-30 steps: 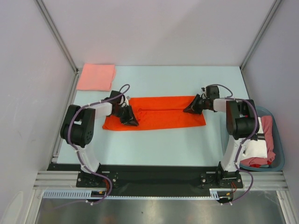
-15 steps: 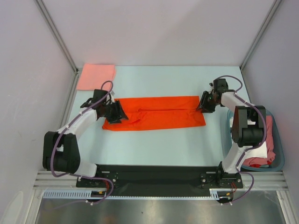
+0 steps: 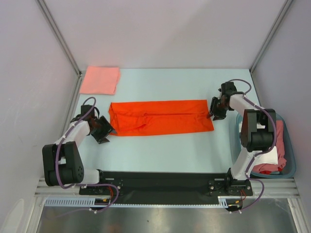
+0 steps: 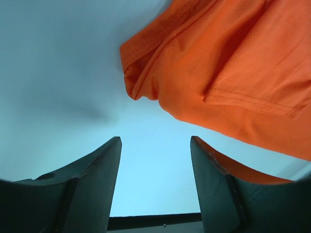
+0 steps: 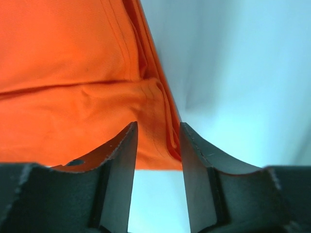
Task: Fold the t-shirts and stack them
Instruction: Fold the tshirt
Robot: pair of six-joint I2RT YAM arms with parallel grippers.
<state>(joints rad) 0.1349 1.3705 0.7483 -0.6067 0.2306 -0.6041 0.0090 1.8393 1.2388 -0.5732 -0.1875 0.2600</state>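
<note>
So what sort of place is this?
Probably a lab robot workcell: blank panel walls on metal framing, a pale blue table, left arm and right arm bolted at its edge.

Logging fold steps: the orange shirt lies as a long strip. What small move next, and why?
Probably close the right gripper on the orange shirt's right end: its open fingers frame that edge, while the left gripper sits open, off the cloth.

Your orange shirt [image 3: 160, 116] lies folded long between left gripper [image 3: 103, 130] and right gripper [image 3: 215, 110]; folded pink shirt [image 3: 99, 80] sits beyond the left.
</note>
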